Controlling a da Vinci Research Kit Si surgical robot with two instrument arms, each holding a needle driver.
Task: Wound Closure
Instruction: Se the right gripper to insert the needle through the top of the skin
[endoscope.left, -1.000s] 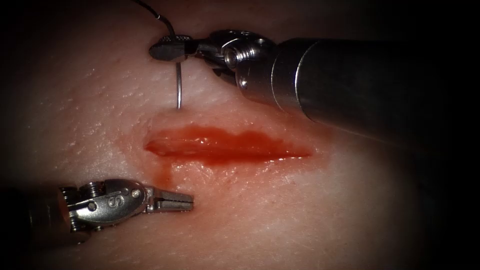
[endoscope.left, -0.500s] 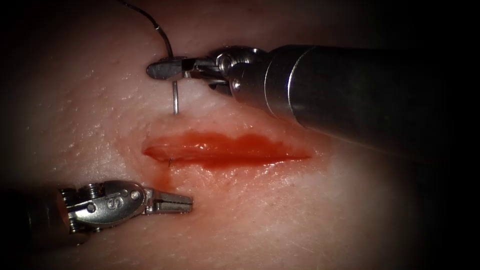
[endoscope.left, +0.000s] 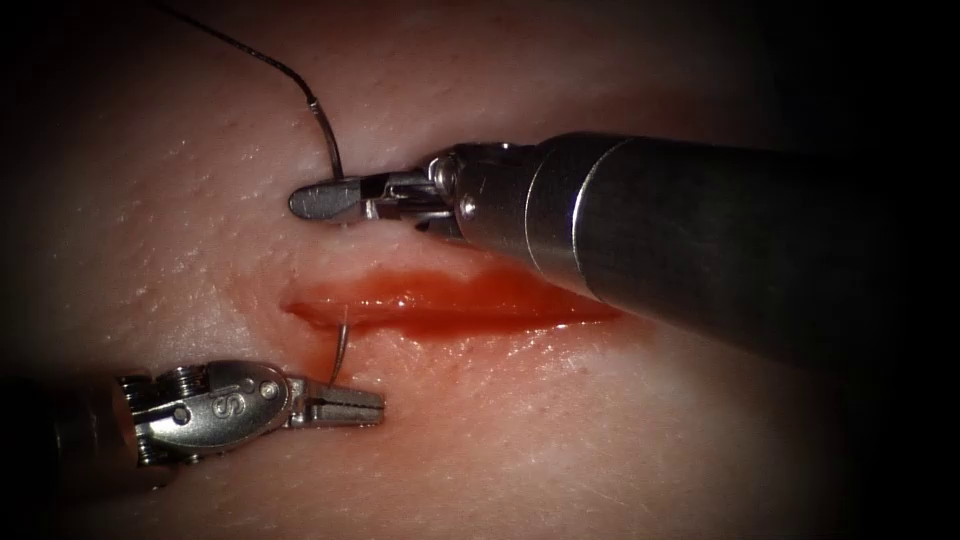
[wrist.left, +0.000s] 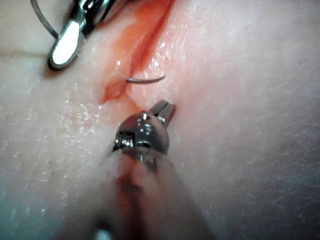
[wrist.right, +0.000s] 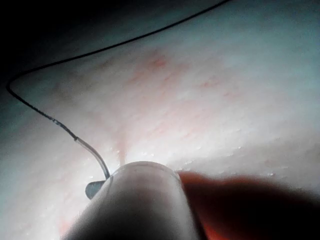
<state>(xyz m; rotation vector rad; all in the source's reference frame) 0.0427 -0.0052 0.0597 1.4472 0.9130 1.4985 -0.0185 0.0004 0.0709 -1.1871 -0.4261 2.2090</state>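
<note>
- Nearest me: left tool (endoscope.left: 345, 402) sits low on the near side of the cut (endoscope.left: 450, 300), jaws together, nothing in them. Tip parked just beside the needle point.
- Needle (endoscope.left: 341, 350): its point has surfaced at the left end of the cut since a second ago; before that only the shank stood above the far edge. A short curved length is now exposed, seen clearly from the left wrist (wrist.left: 145, 80). The middle of the curve is buried in the tissue (endoscope.left: 620, 440).
- Red fluid (endoscope.left: 480, 298) pools along the cut and hides the exact exit spot.
- Further back: right tool (endoscope.left: 325, 200) is clenched on the needle near its tail end, pressed low to the far edge. It has rolled down over the last second, driving the needle through.
- Farthest: thread (endoscope.left: 250, 55) trails off from the swage, slack; also visible from the right wrist (wrist.right: 115, 45).
- Risks, my read: little point exposed, so a grab there could slip or blunt it. Forcing off the curve could tear the near edge. The slack thread could snag on the right tool.
</note>
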